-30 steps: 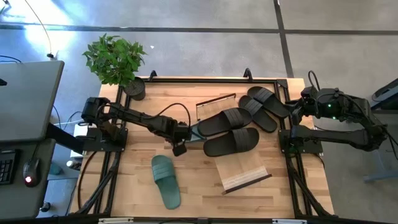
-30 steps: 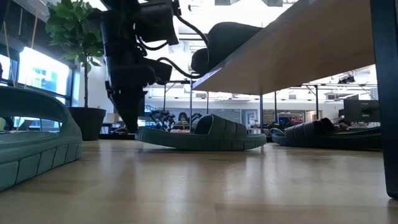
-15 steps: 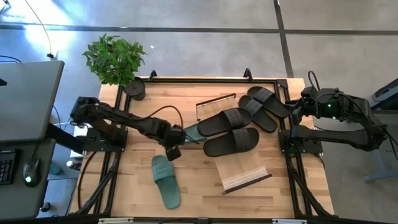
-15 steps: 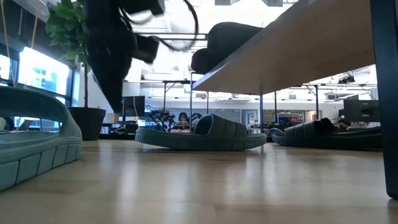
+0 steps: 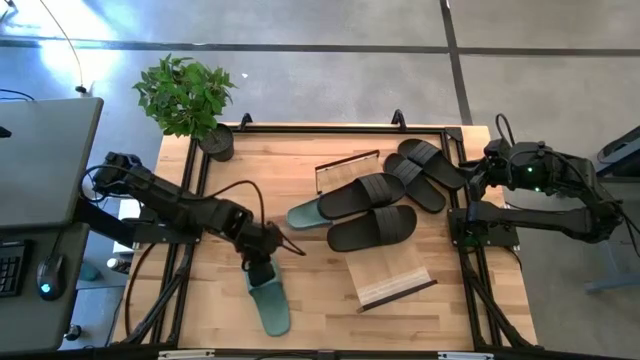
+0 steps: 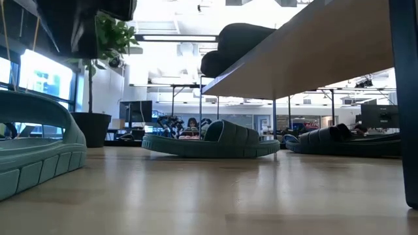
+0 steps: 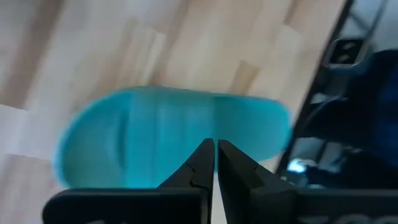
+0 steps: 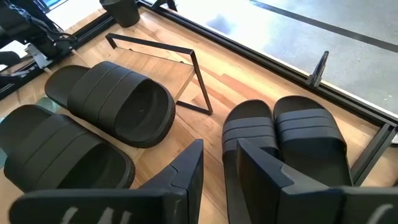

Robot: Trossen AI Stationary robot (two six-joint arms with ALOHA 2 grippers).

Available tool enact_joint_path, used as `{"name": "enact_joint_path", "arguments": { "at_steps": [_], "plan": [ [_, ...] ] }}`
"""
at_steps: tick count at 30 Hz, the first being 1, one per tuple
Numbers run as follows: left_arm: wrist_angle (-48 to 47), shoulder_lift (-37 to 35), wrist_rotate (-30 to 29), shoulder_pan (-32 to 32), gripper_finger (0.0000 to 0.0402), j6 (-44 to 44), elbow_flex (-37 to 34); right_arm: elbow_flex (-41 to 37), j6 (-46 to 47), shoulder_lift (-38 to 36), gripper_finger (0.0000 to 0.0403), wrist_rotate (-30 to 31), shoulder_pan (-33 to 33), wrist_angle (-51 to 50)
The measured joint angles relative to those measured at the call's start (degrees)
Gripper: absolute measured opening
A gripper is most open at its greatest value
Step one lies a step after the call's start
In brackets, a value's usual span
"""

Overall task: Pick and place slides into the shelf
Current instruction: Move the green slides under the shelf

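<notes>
Your left tool (image 5: 262, 268) hangs over the strap end of one green slide (image 5: 267, 290), which lies alone on the bench (image 5: 320, 300) near its front edge; the two fingers (image 7: 205, 165) are together with nothing between them, as you see in the left wrist view above the green slide (image 7: 168, 140). The second green slide (image 5: 303, 213) lies near the middle of the bench, partly under the shelf (image 5: 375, 235). You find two black slides (image 5: 368, 210) side by side on the wooden top of that shelf. Another black pair (image 5: 425, 170) lies flat on the bench toward the right rear corner. Your right tool (image 8: 214, 168) waits at the right edge, fingers apart and empty, above the black pair (image 8: 286, 140).
</notes>
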Motion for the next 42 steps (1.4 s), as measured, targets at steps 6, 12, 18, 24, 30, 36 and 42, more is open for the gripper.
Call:
{"name": "enact_joint_path", "arguments": {
  "at_steps": [6,12,18,24,30,36,42],
  "plan": [
    [8.6,0.0,-6.2,-0.7,0.0010,-1.7,0.0,0.0,0.0,0.0,0.0087,3.2,0.0,0.0],
    [9.8,0.0,-9.0,-0.5,0.0010,-0.3,0.0,0.0,0.0,0.0,0.0087,4.6,0.0,0.0],
    [9.8,0.1,-8.2,-0.5,0.0010,-0.7,0.0,0.0,0.0,0.0,0.0087,2.3,0.0,-0.6],
    [11.3,0.1,-2.5,-1.0,0.0010,-2.3,0.6,0.0,0.2,0.0,0.0087,1.7,0.0,-0.7],
    [8.3,0.1,2.2,-3.2,0.0010,-3.9,6.6,0.0,0.0,0.0,0.0087,1.0,0.0,-1.2],
    [-6.9,0.5,-6.7,-7.6,0.0010,-5.8,17.3,0.0,-0.4,0.0,0.0087,1.5,0.0,-1.4],
    [-25.9,4.0,-24.8,-13.7,0.0010,-9.9,28.7,0.0,-1.1,0.0,0.0087,2.8,0.0,-1.4]
  ]
}}
